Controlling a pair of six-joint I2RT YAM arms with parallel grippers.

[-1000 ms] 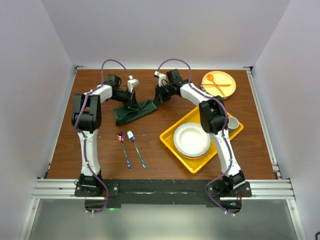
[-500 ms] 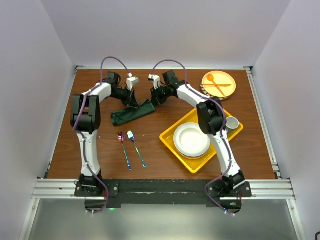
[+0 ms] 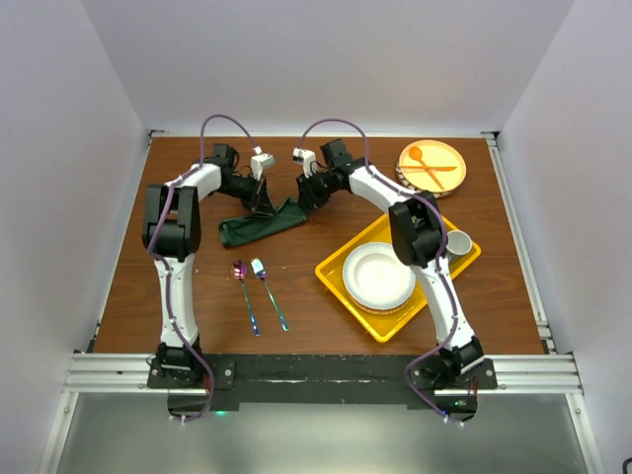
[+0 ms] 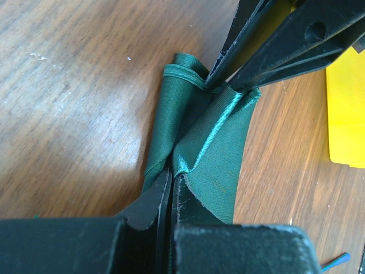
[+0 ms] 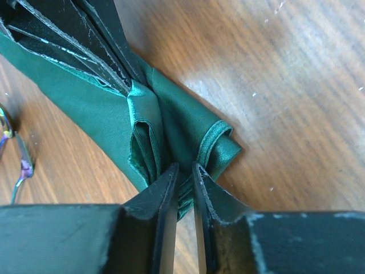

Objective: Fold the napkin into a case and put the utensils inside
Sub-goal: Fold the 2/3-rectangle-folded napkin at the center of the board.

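The dark green napkin (image 3: 259,225) lies bunched into a narrow strip at the back of the table, left of centre. My left gripper (image 3: 265,202) is shut on one fold of the napkin (image 4: 217,154), its jaws (image 4: 173,174) pressed together on the cloth. Close beside it, my right gripper (image 3: 299,200) stands at the strip's right end. In the right wrist view its jaws (image 5: 185,166) are a narrow gap apart, with napkin (image 5: 97,108) folds at their tips. The iridescent spoon (image 3: 243,291) and fork (image 3: 269,294) lie side by side nearer me, apart from both grippers.
A yellow tray (image 3: 336,275) holding stacked white plates (image 3: 378,275) and a small cup (image 3: 460,240) sits at the right. An orange plate (image 3: 432,165) with an orange spoon and fork stands at the back right corner.
My right gripper has shifted only slightly, with the napkin bunched about as before. Its jaws have parted a little. The left gripper keeps its grip.
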